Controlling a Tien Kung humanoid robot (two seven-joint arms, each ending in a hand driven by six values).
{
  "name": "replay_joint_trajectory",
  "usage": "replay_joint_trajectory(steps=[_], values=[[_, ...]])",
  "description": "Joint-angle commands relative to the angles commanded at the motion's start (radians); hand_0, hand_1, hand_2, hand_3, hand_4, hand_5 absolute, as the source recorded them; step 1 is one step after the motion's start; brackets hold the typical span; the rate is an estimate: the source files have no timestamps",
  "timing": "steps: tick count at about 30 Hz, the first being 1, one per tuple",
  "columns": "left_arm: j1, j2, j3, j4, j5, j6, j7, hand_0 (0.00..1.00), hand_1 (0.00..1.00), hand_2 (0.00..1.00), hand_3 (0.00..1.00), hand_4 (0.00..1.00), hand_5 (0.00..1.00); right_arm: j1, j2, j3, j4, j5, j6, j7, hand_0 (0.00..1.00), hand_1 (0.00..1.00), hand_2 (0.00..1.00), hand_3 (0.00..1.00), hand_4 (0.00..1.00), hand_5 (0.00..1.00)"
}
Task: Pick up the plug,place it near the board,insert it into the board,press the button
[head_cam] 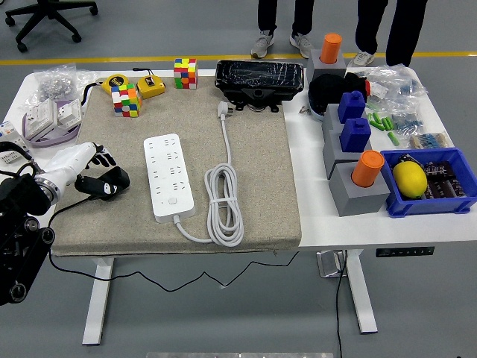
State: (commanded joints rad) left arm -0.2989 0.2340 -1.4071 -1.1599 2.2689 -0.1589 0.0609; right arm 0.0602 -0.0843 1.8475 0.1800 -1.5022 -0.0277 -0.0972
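Observation:
A white power strip (168, 176) lies lengthwise on the beige mat (261, 201), its button near the front end. Its white cord is coiled (224, 203) to the right and runs back to the plug (222, 110), which lies on the mat near the far edge. My left hand (102, 179) hovers over the mat's left edge, left of the strip, with black fingers loosely curled at a black power adapter with a cord. The right arm is out of sight.
Two colour cubes (126, 100), (185, 73), a yellow tape measure (151, 86) and a black wrapped box (260, 80) line the far side. Grey blocks with orange and blue pegs (361, 176) and a blue bin holding a lemon (409, 179) stand right. People's legs show beyond the table.

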Motion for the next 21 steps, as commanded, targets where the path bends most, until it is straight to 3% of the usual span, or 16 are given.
replay_joint_trajectory(steps=[3,4,9,10,15,16,21], values=[[0.006,-0.001,-0.012,-0.026,0.0,-0.007,0.004,0.562,0.7,0.653,0.597,0.917,0.157,0.0,0.0,0.0,0.0,0.0,0.0,0.0,0.79,0.713,0.713,0.762,0.998,0.998],[0.01,-0.002,-0.021,-0.04,0.0,-0.009,0.005,0.612,0.728,0.704,0.602,0.954,0.22,0.0,0.0,0.0,0.0,0.0,0.0,0.0,0.79,0.713,0.713,0.762,0.998,0.998],[0.036,-0.019,-0.059,-0.105,-0.041,0.006,0.0,0.612,0.728,0.704,0.602,0.954,0.22,0.001,0.0,-0.001,0.0,0.001,0.0,-0.001,0.79,0.713,0.713,0.762,0.998,0.998],[0.045,-0.026,-0.065,-0.119,-0.068,0.02,-0.007,0.765,0.857,0.833,0.745,0.998,0.467,0.001,0.001,0.0,0.0,0.001,-0.001,-0.001,0.789,0.712,0.713,0.763,0.998,0.998],[0.074,-0.054,-0.087,-0.172,-0.213,0.089,-0.051,0.765,0.857,0.833,0.745,0.998,0.467,-0.001,0.003,0.002,0.0,-0.002,0.0,-0.001,0.789,0.712,0.713,0.763,0.998,0.998],[0.079,-0.06,-0.091,-0.18,-0.244,0.1,-0.061,0.939,0.995,0.99,0.923,0.998,0.796,-0.001,0.004,0.002,0.0,-0.002,0.0,0.0,0.791,0.713,0.713,0.763,0.998,0.998],[0.104,-0.089,-0.113,-0.21,-0.414,0.125,-0.106,0.939,0.995,0.99,0.923,0.998,0.796,-0.002,0.006,0.006,0.0,-0.006,0.0,0.0,0.791,0.713,0.713,0.763,0.998,0.998]])
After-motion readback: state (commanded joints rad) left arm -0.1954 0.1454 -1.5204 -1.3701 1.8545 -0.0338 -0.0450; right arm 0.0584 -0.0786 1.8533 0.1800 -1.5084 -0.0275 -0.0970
